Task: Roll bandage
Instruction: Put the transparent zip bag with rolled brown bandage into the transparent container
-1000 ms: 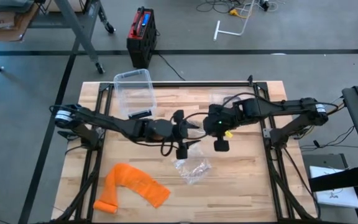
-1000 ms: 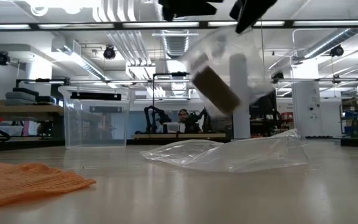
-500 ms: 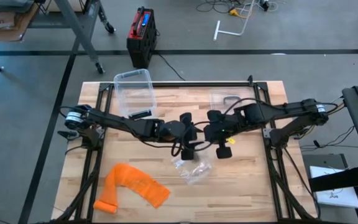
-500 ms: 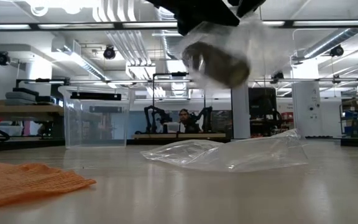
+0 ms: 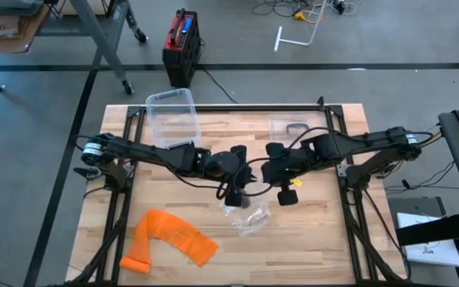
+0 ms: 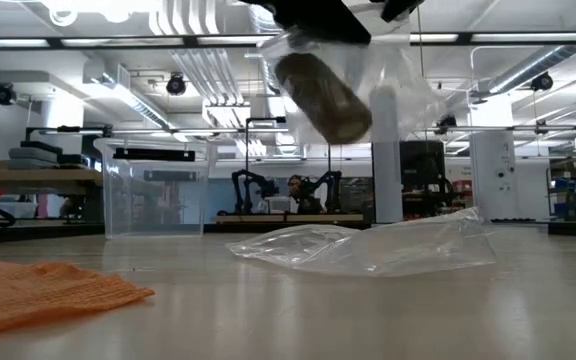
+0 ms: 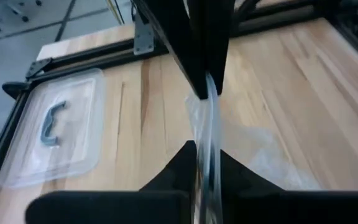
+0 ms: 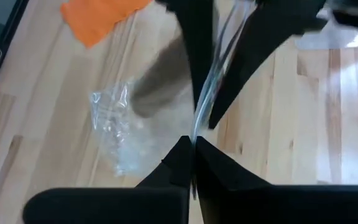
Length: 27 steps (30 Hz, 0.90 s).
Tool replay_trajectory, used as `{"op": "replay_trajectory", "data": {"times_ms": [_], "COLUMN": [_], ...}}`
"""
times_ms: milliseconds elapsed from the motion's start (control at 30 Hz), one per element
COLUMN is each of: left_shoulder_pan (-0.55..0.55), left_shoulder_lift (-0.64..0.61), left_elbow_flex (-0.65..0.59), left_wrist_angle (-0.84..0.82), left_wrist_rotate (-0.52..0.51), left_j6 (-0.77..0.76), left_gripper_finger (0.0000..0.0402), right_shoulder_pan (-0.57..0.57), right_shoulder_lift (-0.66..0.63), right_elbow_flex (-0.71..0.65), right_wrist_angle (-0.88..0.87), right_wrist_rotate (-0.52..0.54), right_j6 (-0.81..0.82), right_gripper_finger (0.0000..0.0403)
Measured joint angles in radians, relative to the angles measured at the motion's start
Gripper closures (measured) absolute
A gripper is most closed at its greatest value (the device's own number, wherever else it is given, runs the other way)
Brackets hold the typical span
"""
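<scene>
Clear plastic everywhere on this one. Both arms meet over the middle of the wooden desk [image 5: 317, 231], and each claw is pinching the same see-through bag [image 6: 368, 75] held up in the air between them. The left claw [image 5: 244, 171] has its fingers pressed together on the film, and the right claw [image 5: 268, 169] is clamped on it just beside, so the two nearly touch. Inside that lifted bag hangs the bandage roll [image 6: 323, 97], a brownish cylinder, tilted, well above the desk surface.

Under them lies a second crumpled clear bag [image 5: 248, 217], flat on the wood. An orange cloth [image 5: 170, 238] sits near the front left corner. At the back left stands an open clear plastic bin [image 5: 171, 118], and its lid [image 5: 290, 127] with a grey handle lies flat toward the back right. Off the desk, on the floor behind, there's a red and black box [image 5: 181, 46].
</scene>
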Motion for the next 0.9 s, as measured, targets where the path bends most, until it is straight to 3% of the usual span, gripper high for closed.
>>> {"op": "replay_trajectory", "data": {"times_ms": [133, 367, 500, 667, 800, 900], "left_shoulder_pan": [0.012, 0.021, 0.088, 0.290, 0.535, 0.733], "left_shoulder_lift": [-0.027, -0.107, -0.210, -0.351, -0.425, -0.461], "left_elbow_flex": [0.043, 0.044, 0.043, 0.042, 0.040, 0.040], "left_wrist_angle": [-0.122, -0.289, -0.433, -0.593, -0.678, -0.679], "left_wrist_rotate": [0.015, 0.017, 0.017, 0.016, 0.023, 0.096], "left_j6": [0.009, 0.004, 0.008, 0.045, 0.123, 0.222], "left_gripper_finger": [0.0398, 0.0400, 0.0401, 0.0401, 0.0401, 0.0401], "right_shoulder_pan": [0.002, 0.016, 0.049, 0.076, 0.072, 0.059], "right_shoulder_lift": [-0.019, -0.086, -0.151, -0.177, -0.161, -0.132], "right_elbow_flex": [0.000, 0.000, -0.004, -0.019, -0.031, -0.033], "right_wrist_angle": [-0.003, 0.053, 0.054, 0.054, 0.104, 0.144], "right_wrist_rotate": [-0.001, 0.008, 0.065, 0.163, 0.172, 0.168], "right_j6": [0.067, 0.124, 0.152, 0.145, 0.094, 0.038], "right_gripper_finger": [0.0349, 0.0235, 0.0204, 0.0198, 0.0202, 0.0206]}}
